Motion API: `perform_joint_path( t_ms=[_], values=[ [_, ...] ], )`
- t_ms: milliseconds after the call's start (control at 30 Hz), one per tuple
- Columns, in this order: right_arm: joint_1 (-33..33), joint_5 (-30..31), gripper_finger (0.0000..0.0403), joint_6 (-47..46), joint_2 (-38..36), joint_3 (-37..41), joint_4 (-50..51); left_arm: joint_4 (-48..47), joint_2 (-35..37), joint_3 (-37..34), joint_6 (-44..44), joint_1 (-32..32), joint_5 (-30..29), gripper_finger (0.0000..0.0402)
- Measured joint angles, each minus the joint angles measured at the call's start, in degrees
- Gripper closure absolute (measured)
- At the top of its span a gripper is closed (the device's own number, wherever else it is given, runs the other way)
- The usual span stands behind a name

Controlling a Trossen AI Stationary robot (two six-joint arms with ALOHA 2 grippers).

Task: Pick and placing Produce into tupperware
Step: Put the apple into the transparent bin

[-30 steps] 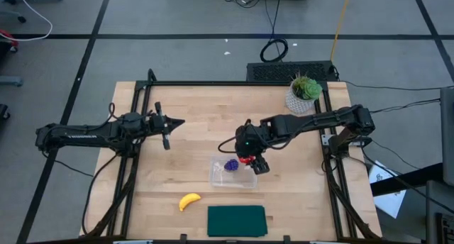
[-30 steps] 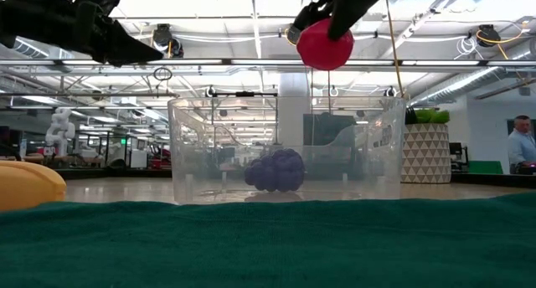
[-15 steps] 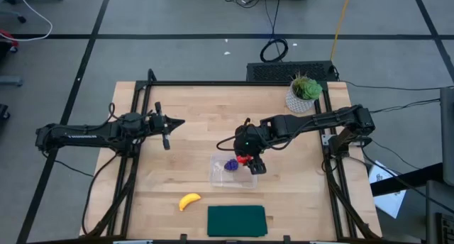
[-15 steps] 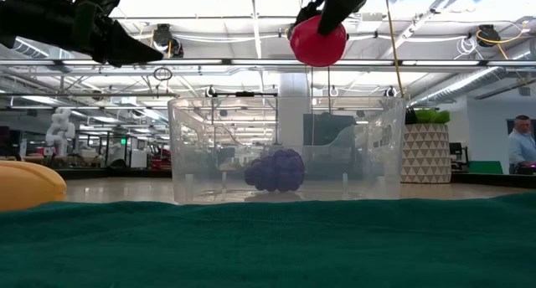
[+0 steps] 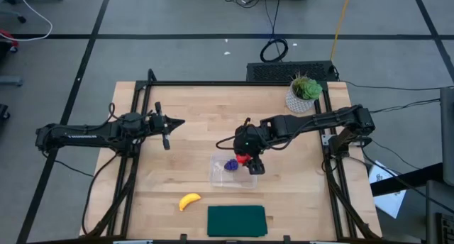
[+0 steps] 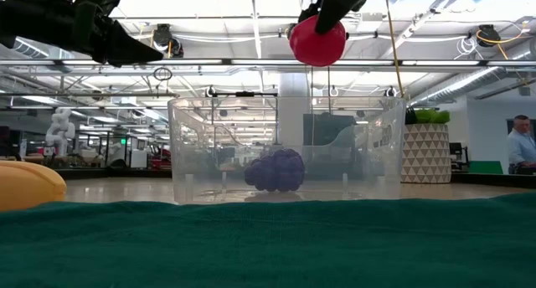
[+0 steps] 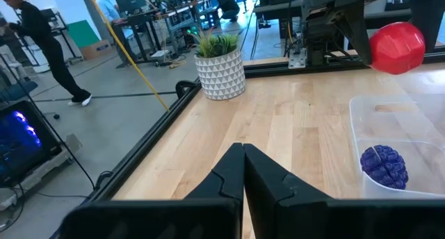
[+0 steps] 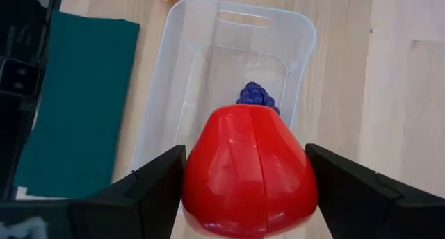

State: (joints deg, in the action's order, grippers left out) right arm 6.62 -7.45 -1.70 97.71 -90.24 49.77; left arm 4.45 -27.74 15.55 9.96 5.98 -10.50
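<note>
The clear tupperware [image 5: 233,172] stands on the table's middle; the purple grape cluster [image 6: 275,170] lies on its floor, also in the right wrist view [image 8: 256,96]. My right gripper [image 5: 246,159] is shut on the red strawberry [image 6: 317,41] above the tupperware's right part. The yellow banana [image 5: 189,201] lies on the table near the front, left of the tupperware. My left gripper [image 5: 167,123] is shut and empty, raised over the table's left part. My right gripper pinches the red strawberry by its two opposite sides [image 8: 191,176] between its two fingers [image 8: 149,187], coming from above and pointing down. The strawberry is lifted clear, over the tupperware's open top, its narrower end pointing down toward the grapes.
A flat dark green rectangle [image 5: 236,220] lies at the front edge, right of the banana. A green potted plant in a white pot [image 5: 303,93] stands at the far right corner. A person [image 6: 522,143] shows in the room beyond.
My right gripper has gone a little toward the table's left edge with the strawberry, which stays lifted above the tupperware.
</note>
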Motion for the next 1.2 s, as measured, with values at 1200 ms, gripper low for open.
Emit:
perform_joint_path(
  t_ms=[1200],
  values=[
    [0.14,-0.08,0.0133,-4.69,0.04,7.29,-6.62,-0.52,0.01,-0.01,-0.12,0.0,0.0,0.0394]
  ],
)
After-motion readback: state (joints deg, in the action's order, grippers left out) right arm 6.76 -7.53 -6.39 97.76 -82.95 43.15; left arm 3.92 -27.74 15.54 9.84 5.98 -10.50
